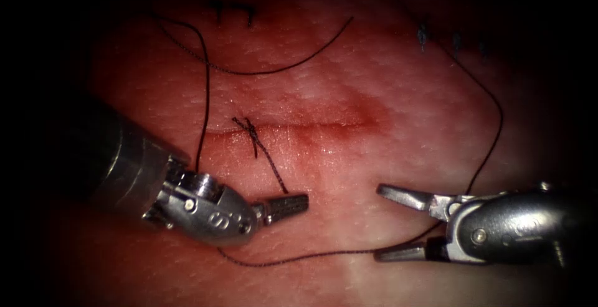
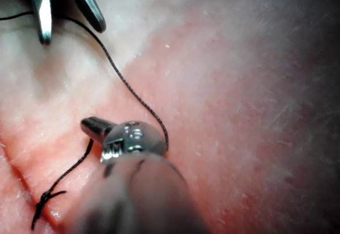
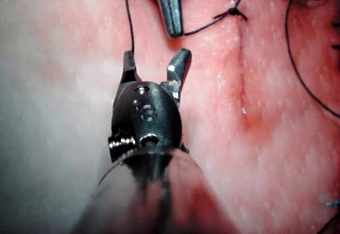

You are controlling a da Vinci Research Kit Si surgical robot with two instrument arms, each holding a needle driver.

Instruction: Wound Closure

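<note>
One knot [image 1: 251,129] sits tied on the cut [image 1: 311,126] just ahead of your left tool [image 1: 288,205], clenched on its short thread tail [image 1: 274,170]; right tool [image 1: 389,223] gapes empty, rest of cut unclosed, needle unseen.

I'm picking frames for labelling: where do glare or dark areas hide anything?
Endoscope view: light centres on the tissue and falls to dark at the edges; glare sits on the left tool, shut on the thread from the knot, and on the right tool, open and empty. Right wrist view: glare on the right tool's body.
</note>
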